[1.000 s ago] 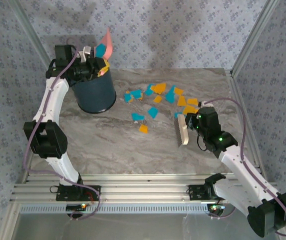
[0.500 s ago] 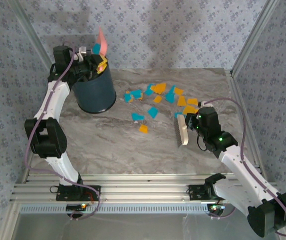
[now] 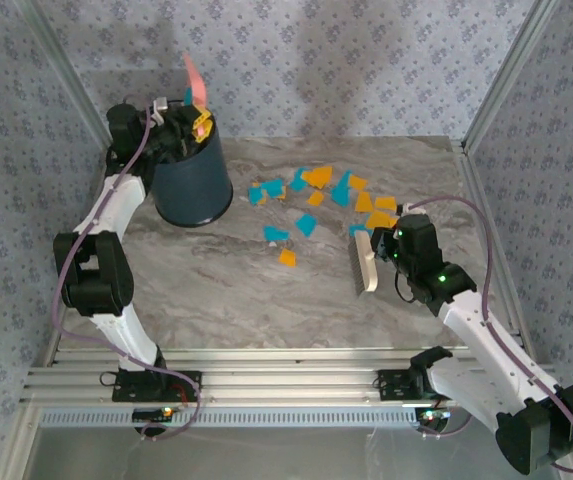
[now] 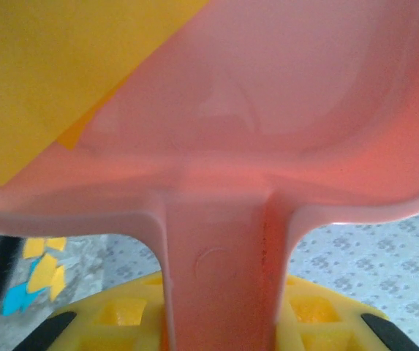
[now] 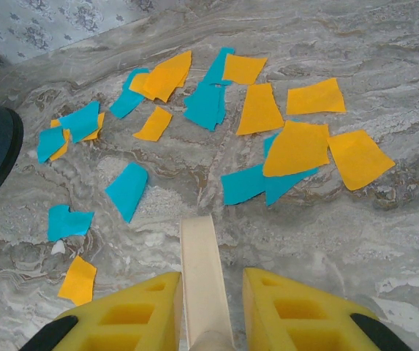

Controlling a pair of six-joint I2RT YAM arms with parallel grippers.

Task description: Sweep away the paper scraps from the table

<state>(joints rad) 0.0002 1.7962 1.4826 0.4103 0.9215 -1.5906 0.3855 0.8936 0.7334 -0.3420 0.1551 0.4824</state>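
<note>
Left gripper (image 3: 181,125) clamps the dustpan (image 4: 267,110) over the bin (image 3: 191,185) at ten o'clock. Right gripper (image 5: 208,314) clamps the brush (image 3: 365,262) at three o'clock, near paper scraps (image 5: 297,146).

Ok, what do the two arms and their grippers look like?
The left arm and right arm both have white link shells and black joint housings, with a mauve cable running along each. Small green lights glow on the right one. The left gripper and right gripper have yellow fingers with recessed pockets and black patches on the outer sides.
</note>
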